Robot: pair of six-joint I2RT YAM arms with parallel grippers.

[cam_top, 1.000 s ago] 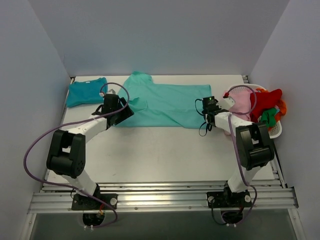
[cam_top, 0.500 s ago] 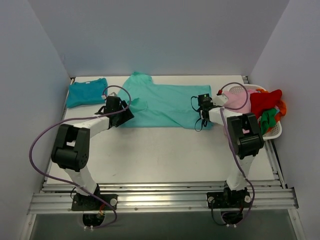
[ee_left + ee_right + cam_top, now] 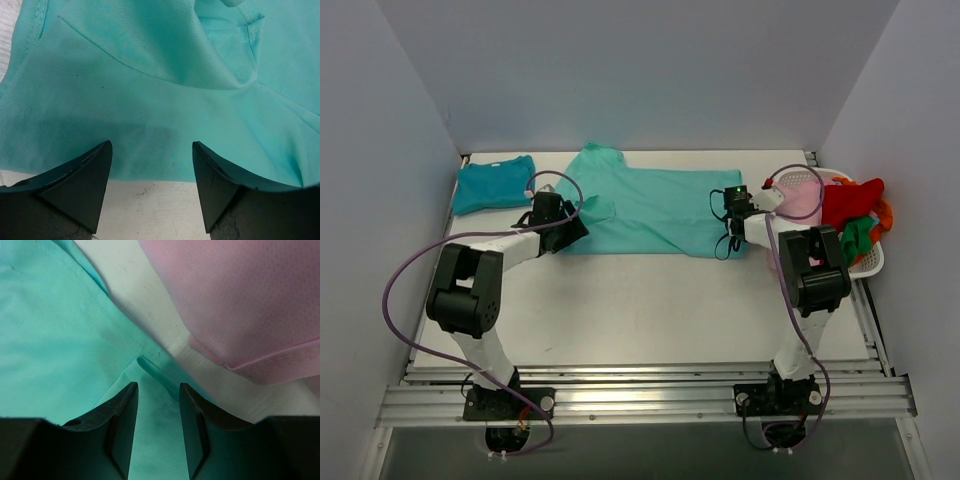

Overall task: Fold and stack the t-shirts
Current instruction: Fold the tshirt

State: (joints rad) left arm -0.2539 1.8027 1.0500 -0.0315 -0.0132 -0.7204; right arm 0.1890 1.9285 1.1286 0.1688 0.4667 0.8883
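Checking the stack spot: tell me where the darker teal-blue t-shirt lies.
In the top view, the darker teal-blue t-shirt lies at the far left corner of the table, just left of the spread light turquoise t-shirt.

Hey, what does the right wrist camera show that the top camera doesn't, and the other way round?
Right wrist only: the stitched hem edge of the light turquoise t-shirt, lying between the right gripper fingers. Top only: the folded teal-blue t-shirt far left, the left gripper, and the basket with a red garment and a green garment. Both: the light turquoise t-shirt, the pink garment, the right gripper.
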